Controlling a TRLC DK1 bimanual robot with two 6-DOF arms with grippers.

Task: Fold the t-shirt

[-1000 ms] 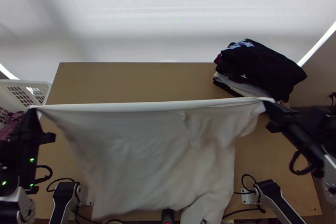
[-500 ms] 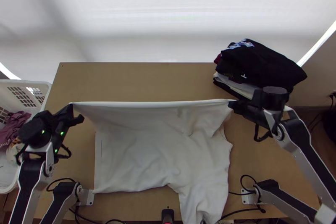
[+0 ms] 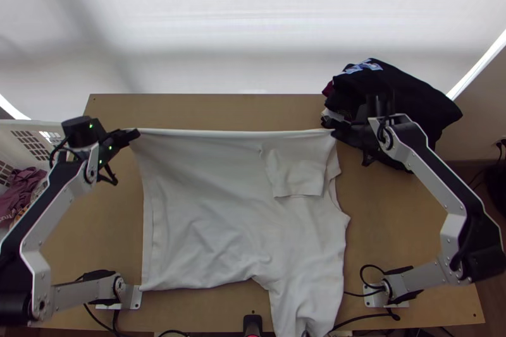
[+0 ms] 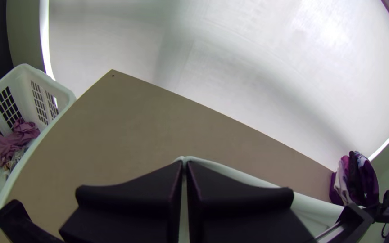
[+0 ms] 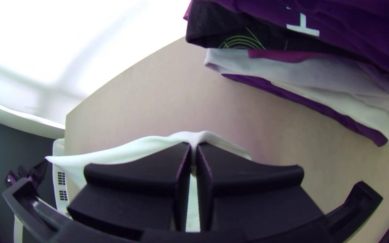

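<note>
Left gripper (image 4: 185, 164), well apart from the pile (image 3: 405, 100), and right gripper (image 5: 194, 146), near it, both clamped on the edge of the shirt (image 3: 209, 195), beside pile; stage, seemingly spreading; next, lower and release.

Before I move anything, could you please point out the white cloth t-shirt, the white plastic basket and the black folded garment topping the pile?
White t-shirt (image 3: 215, 210): top view, middle of its body.
Basket (image 4: 22, 96): left wrist view, wall between slots.
Black garment (image 3: 414, 93): top view, upper surface.
</note>
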